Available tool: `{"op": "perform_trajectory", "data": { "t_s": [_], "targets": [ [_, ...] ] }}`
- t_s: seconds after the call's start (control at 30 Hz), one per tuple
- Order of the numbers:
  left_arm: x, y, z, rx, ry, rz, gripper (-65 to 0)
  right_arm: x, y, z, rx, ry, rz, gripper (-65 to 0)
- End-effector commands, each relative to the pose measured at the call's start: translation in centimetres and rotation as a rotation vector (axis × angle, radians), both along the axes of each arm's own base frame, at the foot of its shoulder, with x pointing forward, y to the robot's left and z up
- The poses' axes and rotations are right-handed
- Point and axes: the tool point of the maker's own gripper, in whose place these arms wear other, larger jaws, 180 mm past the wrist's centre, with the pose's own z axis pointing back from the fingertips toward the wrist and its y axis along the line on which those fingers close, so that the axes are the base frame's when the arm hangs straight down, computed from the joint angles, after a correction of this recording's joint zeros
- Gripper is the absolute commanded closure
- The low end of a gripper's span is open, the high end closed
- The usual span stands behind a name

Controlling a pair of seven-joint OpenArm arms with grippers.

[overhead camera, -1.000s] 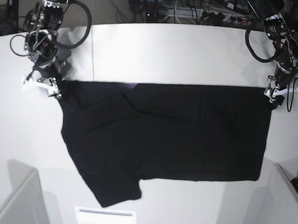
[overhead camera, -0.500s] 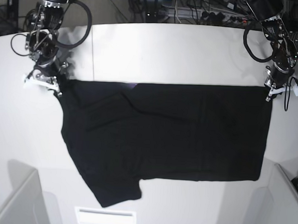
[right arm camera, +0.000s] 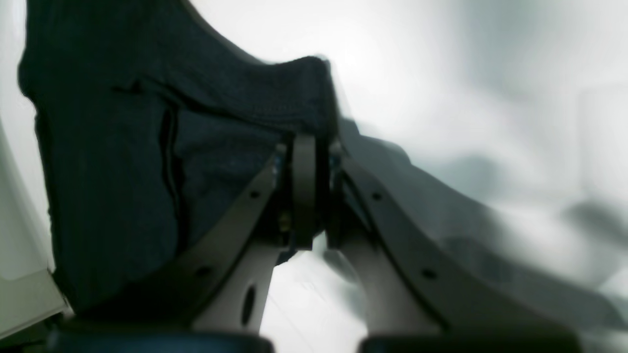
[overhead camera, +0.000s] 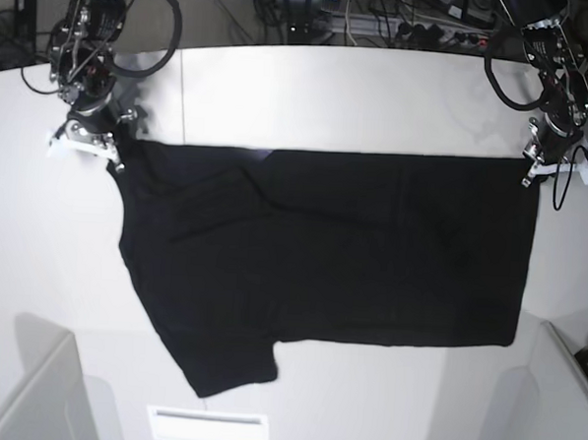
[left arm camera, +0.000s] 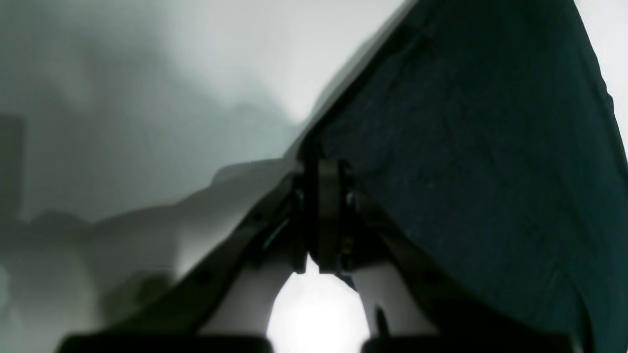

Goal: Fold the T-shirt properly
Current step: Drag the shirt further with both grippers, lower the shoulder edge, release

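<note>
The black T-shirt (overhead camera: pixel 322 251) lies spread on the white table (overhead camera: pixel 330 94), one sleeve pointing to the near left. My left gripper (overhead camera: pixel 529 173) is shut on its far right corner. The left wrist view shows the fingers (left arm camera: pixel 329 206) pressed together on the cloth (left arm camera: pixel 466 171), with the corner raised. My right gripper (overhead camera: pixel 112 157) is shut on the far left corner. In the right wrist view its fingers (right arm camera: pixel 304 186) pinch a folded edge of the dark fabric (right arm camera: pixel 108 171). No print shows on the upper side.
Grey box walls stand at the near left (overhead camera: pixel 28 393) and the near right (overhead camera: pixel 561 392). A white slotted plate (overhead camera: pixel 207 427) sits at the front edge. Cables and equipment (overhead camera: pixel 403 29) lie behind the table.
Both grippers have shut on the shirt's far corners and drawn them toward the back. The far edge now lies straighter and farther from the front.
</note>
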Motion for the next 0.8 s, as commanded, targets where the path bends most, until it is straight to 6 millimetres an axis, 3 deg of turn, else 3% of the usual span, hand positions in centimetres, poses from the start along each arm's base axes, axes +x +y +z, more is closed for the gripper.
{"op": "perform_trajectory", "data": {
  "t_s": [0.0,0.57,0.77],
  "targets": [
    [0.3,0.7,1.3,0.032,-0.028,-0.011,0.0,-0.1,-0.3,0.5,-0.014,0.001,0.003,0.0],
    [-4.6,-0.4,2.4,0.113,0.045,-0.092,0.0,-6.0,0.0,1.0,-0.054,0.058,0.039,0.0],
    [-6.8,-0.6,2.0,0.121,0.095,-0.108,0.0,-8.1,-2.5,1.8,-0.097,0.074,-0.016,0.0]
  ]
}}
